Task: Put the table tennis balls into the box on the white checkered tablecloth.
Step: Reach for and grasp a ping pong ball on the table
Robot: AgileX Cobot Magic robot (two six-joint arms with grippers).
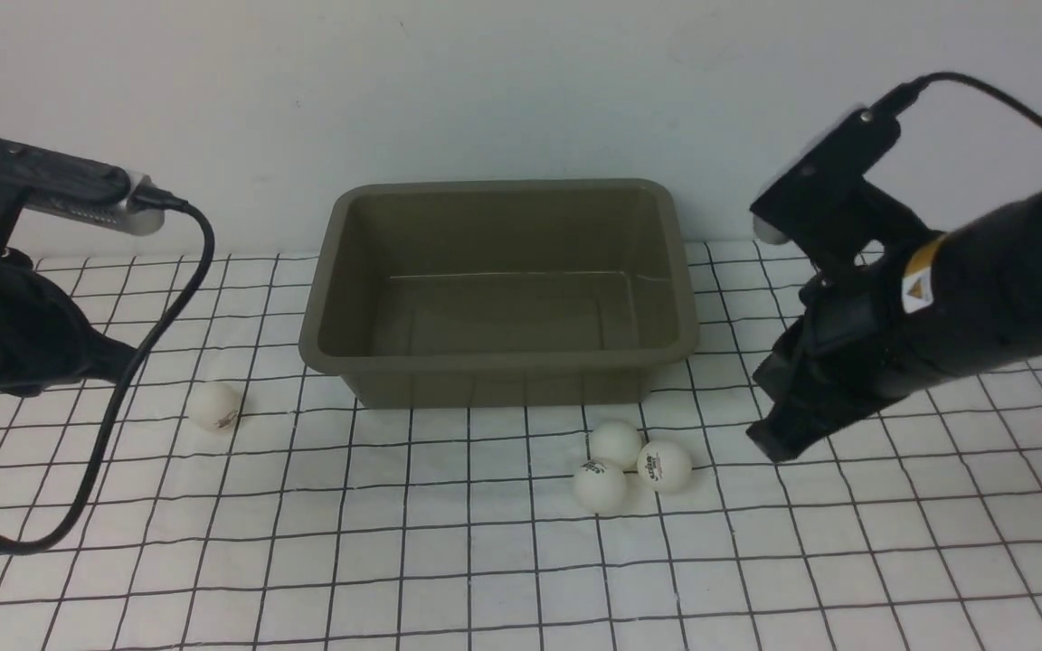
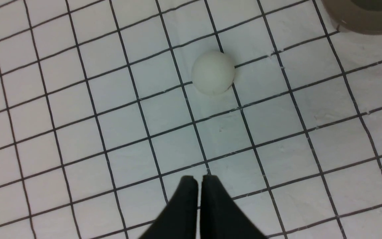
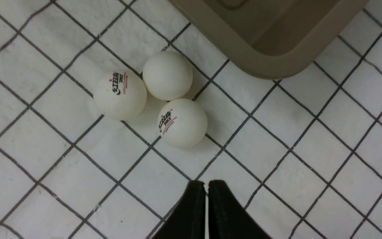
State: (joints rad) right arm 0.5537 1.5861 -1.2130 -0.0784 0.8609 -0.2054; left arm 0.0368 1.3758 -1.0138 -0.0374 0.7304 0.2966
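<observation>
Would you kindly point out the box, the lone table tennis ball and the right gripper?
box (image 1: 498, 363): front view, front rim.
lone table tennis ball (image 1: 214, 406): front view, its centre.
right gripper (image 3: 206, 184): right wrist view, between shut fingers.

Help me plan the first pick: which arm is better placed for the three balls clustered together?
Right. The right hand hangs shut close to the three clustered balls, in front of the right end of the box. The left hand faces only the lone ball near the other end.

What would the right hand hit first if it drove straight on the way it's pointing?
Probably the nearest logo ball of the three; the right hand angles down, so it might touch the tablecloth first.
</observation>
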